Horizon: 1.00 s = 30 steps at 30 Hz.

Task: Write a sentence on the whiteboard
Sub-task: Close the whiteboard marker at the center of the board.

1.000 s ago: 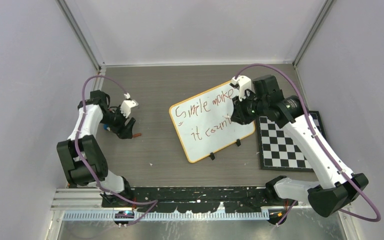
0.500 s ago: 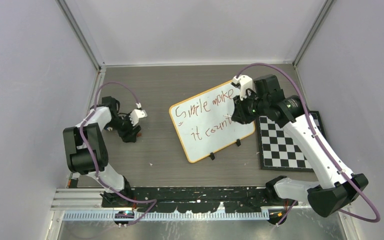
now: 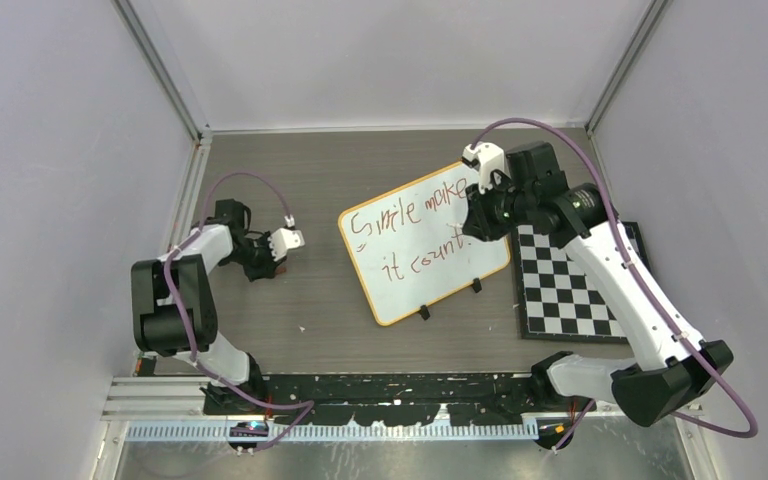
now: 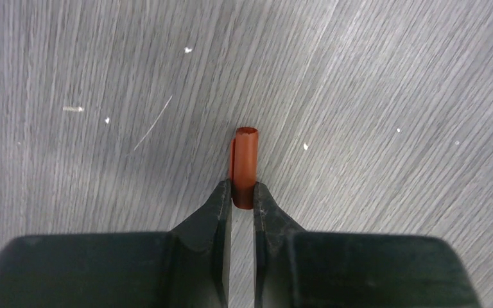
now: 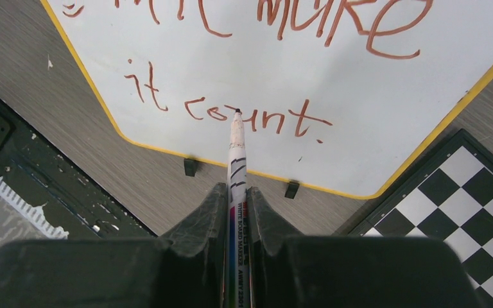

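Observation:
The whiteboard (image 3: pixel 410 295) lies tilted at mid-table, yellow-rimmed, with two black feet. The sentence (image 3: pixel 410 212) in red-brown reads "Smile make" over "it count." My right gripper (image 3: pixel 478 222) hovers over the board's right end, shut on a white whiteboard marker (image 5: pixel 236 160). The marker's tip sits over the word "count" (image 5: pixel 305 119) on the whiteboard (image 5: pixel 372 115); whether it touches does not show. My left gripper (image 4: pixel 242 189) is low over the bare table left of the board, shut on the red-brown marker cap (image 4: pixel 244 160). From above, the left gripper (image 3: pixel 258 262) hides all but an end of the cap.
A black-and-white checkered mat (image 3: pixel 570 285) lies right of the board, its corner in the right wrist view (image 5: pixel 468 199). A black rail (image 3: pixel 390 385) runs along the near edge. Pale walls close in the table on three sides.
My left gripper swung right and toward the near edge, came down over the cap lying on the table and closed on it. The right arm shifted only slightly, still holding the marker.

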{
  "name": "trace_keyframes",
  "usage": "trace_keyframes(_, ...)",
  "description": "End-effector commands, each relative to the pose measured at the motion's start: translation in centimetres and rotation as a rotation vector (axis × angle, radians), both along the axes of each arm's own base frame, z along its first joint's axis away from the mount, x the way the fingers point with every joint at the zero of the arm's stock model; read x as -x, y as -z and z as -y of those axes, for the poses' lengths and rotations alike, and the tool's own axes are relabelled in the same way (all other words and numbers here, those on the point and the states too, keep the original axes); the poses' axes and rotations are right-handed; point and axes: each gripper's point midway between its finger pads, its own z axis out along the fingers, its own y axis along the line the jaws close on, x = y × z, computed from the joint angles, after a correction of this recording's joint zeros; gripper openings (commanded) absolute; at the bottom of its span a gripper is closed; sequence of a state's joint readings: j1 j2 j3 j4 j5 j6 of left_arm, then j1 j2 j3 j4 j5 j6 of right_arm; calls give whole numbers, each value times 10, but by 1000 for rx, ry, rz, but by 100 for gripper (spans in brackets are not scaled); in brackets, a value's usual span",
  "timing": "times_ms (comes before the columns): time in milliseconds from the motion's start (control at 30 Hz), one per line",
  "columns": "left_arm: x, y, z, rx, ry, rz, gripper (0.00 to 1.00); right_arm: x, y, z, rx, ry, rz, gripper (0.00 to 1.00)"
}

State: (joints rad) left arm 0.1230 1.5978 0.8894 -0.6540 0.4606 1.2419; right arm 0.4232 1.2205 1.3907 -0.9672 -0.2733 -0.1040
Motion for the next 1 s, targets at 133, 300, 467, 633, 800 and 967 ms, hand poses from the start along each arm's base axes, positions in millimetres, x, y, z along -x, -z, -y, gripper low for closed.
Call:
trace_keyframes(133, 16, -16, 19, 67, -34, -75, 0, -28, -47, -2, -1, 8, 128, 0)
trace_keyframes(300, -3, -82, 35, 202, -171, -60, 0, -28, -69, -16, -89, -8, 130, 0)
trace_keyframes(467, -24, -181, 55, 362, -298, 6, 0, -20, -80, -34, -197, -42, 80, 0)
trace_keyframes(633, -13, -257, 83, 413, -263, 114, 0, -4, -79, -46, -270, -99, 23, 0)
trace_keyframes(800, 25, -288, 138, 402, -80, 212, 0, 23, -78, -63, -382, -200, -80, 0)
trace_keyframes(967, 60, -301, 178, 386, 104, 276, 0, 41, -78, -72, -458, -254, -166, 0)
